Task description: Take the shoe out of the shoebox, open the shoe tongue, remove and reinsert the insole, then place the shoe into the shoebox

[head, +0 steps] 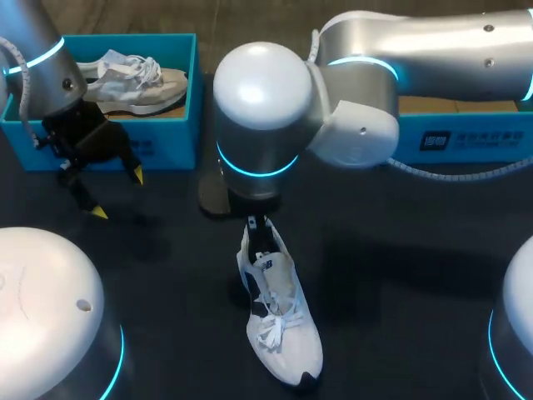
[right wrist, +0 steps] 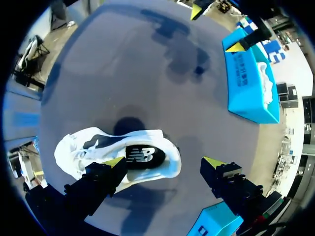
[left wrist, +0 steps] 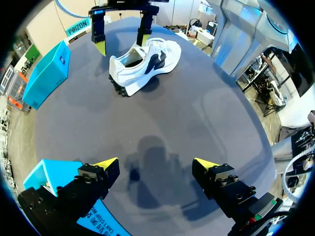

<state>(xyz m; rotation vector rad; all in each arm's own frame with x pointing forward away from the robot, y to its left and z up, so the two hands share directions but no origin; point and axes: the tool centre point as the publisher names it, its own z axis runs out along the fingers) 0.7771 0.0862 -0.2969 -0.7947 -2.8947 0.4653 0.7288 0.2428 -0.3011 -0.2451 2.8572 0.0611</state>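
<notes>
- At the near corners, a white housing (head: 42, 308) with a blue light ring sits on the left, and a second like it is at the right edge.
- The white shoe (head: 279, 325) (left wrist: 142, 64) (right wrist: 118, 157) lies out of the box on the dark table (head: 400, 275), near the middle. Its toe points to the near edge and its heel to the far side. It stands on its sole, laces up, with a dark panel on its side.
- The right arm comes in from the far right and bends down over the shoe's heel end.
- The right gripper (head: 260, 225) (left wrist: 122, 42) (right wrist: 165, 162) is spread wide and grasps nothing. In its own wrist view one yellow tip shows over the front of the shoe's opening and the other over bare table beside the heel. The finger beside the heel does not touch the shoe; whether the other one touches it cannot be told.
- The left gripper (head: 118, 193) (left wrist: 157, 164) hangs released and empty over the table at the far left, well apart from the shoe.
- The blue shoebox (head: 175, 142) (right wrist: 246, 93) stands open just behind the left gripper. A second shoe (head: 133, 79), pale with white laces, lies inside it.
- Another blue box (head: 466, 142) (left wrist: 47, 73) stands at the far right, behind the right arm.
</notes>
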